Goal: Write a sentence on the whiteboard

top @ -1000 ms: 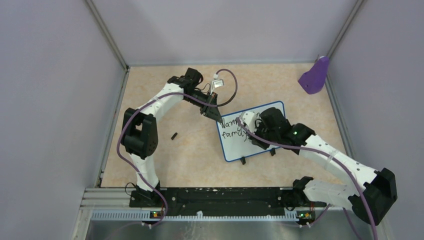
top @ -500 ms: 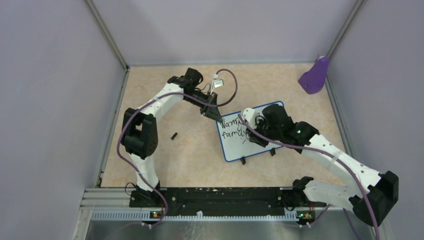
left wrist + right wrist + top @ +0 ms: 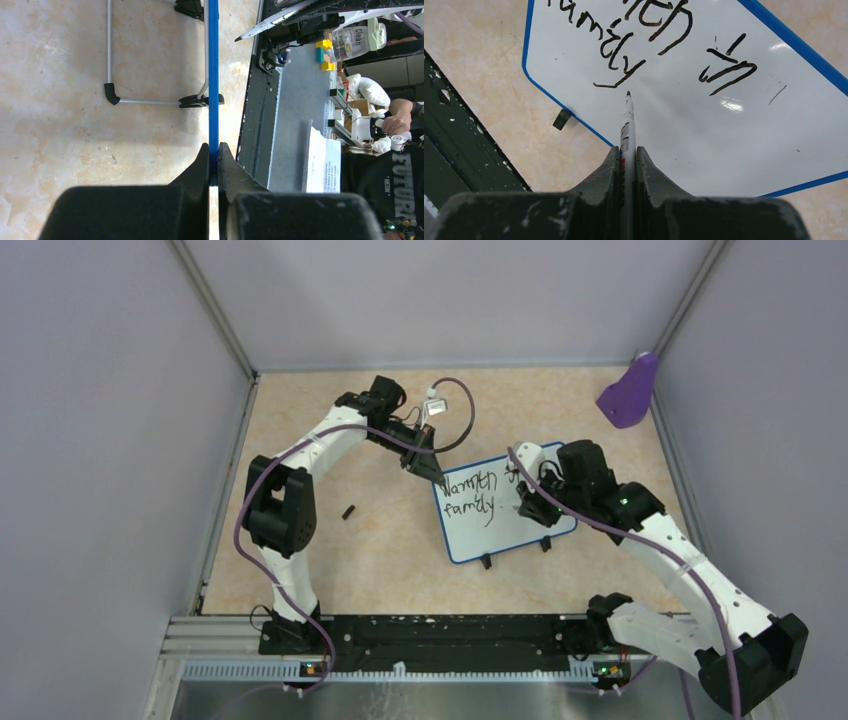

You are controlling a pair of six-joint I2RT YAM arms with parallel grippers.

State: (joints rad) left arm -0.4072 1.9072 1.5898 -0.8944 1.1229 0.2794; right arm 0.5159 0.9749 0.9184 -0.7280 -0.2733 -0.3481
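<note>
The whiteboard (image 3: pixel 500 535), white with a blue rim, stands on its legs on the tan table. The sentence (image 3: pixel 468 496) reads "Warmth in" over "family" in black marker; it also shows in the right wrist view (image 3: pixel 614 50). My left gripper (image 3: pixel 424 466) is shut on the board's blue rim (image 3: pixel 213 75) at its far left corner, as the left wrist view shows (image 3: pixel 213 150). My right gripper (image 3: pixel 528 508) is shut on a white marker (image 3: pixel 627 127) over the board (image 3: pixel 704 130). The tip points at the blank area just past "family". I cannot tell whether the tip touches the board.
A purple scoop-shaped object (image 3: pixel 630 392) leans in the far right corner. A small black cap (image 3: pixel 348 511) lies on the table left of the board. The board's two black feet (image 3: pixel 486 561) stick out on its near edge. Purple walls enclose the table.
My right gripper has moved right across the board with the marker, uncovering "Warmth" and "family". The left arm and the board have not moved.
</note>
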